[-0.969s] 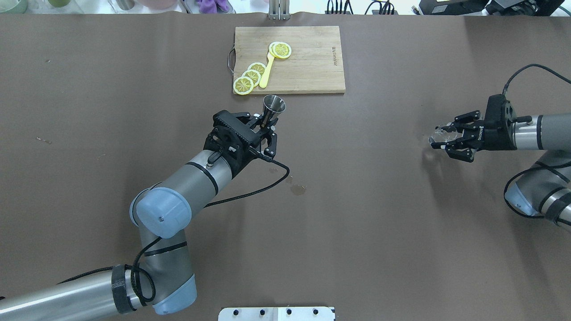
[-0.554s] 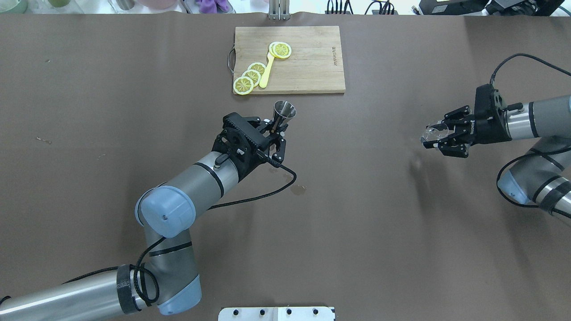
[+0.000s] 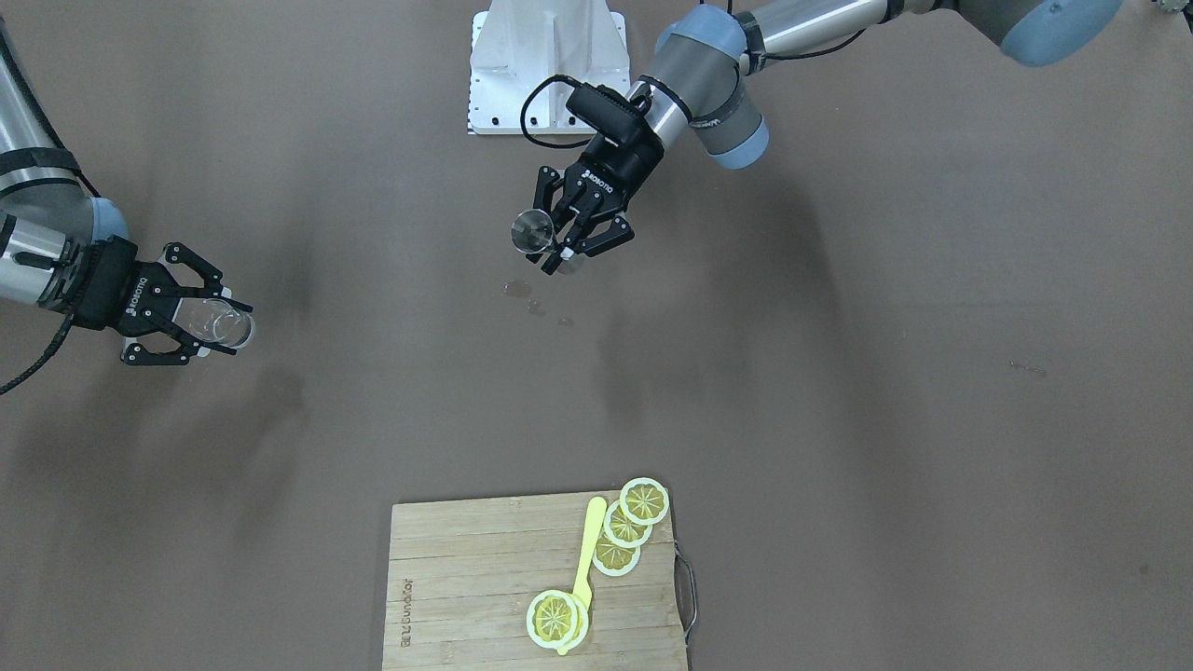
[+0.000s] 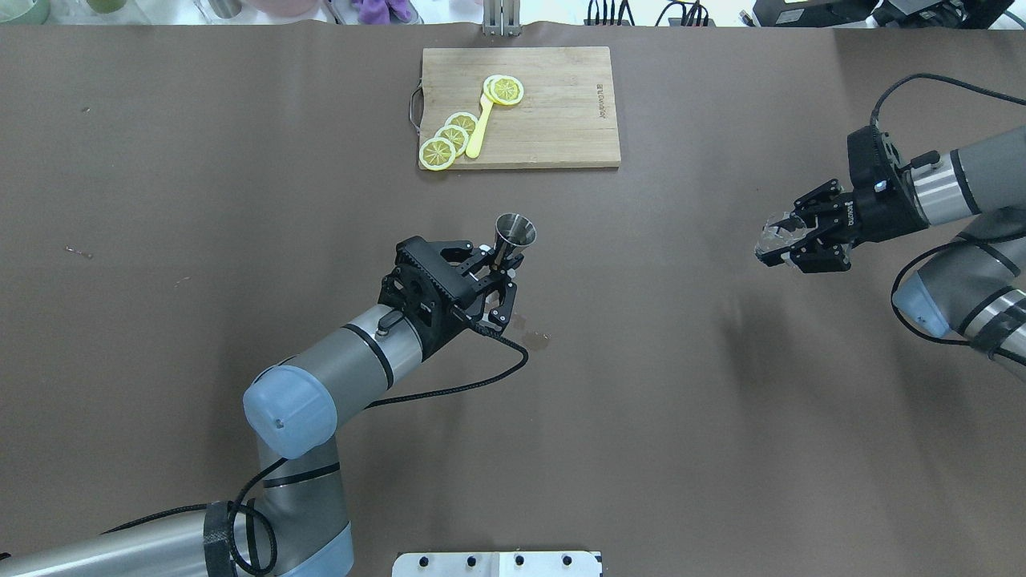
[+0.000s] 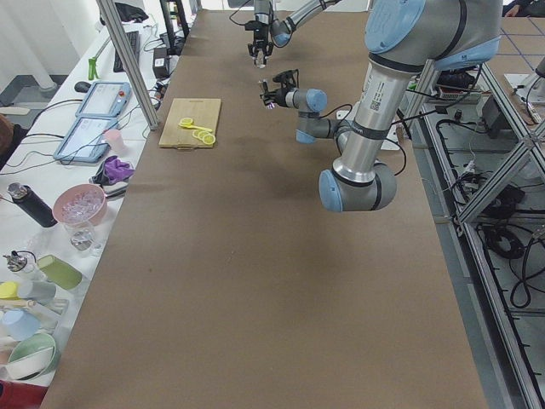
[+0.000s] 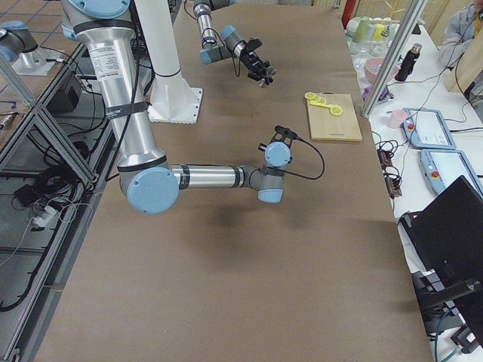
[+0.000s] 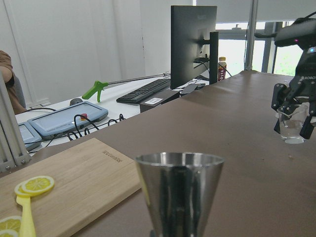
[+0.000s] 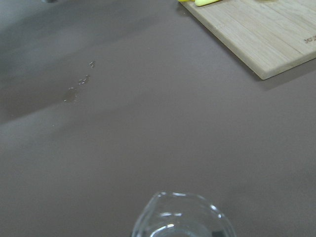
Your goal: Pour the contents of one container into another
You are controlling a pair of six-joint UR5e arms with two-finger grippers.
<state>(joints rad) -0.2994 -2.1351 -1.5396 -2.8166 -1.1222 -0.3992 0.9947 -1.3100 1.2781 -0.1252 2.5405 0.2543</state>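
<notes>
Jigger (image 4: 514,232): upright, clamped at its waist by the left gripper (image 4: 497,271), mid-table.
Drinking glass (image 4: 774,236): gripped by the right gripper (image 4: 793,243), well apart; seemingly little liquid.
You: bring its lip over the jigger's mouth, then tilt slowly.
Surface: brown table (image 4: 641,417), wet spots (image 4: 535,336), cutting board (image 4: 553,120); monitor (image 7: 193,44) beyond.

Brown table (image 4: 160,320), cutting board (image 4: 553,120) — wet spots (image 3: 515,289)
</notes>
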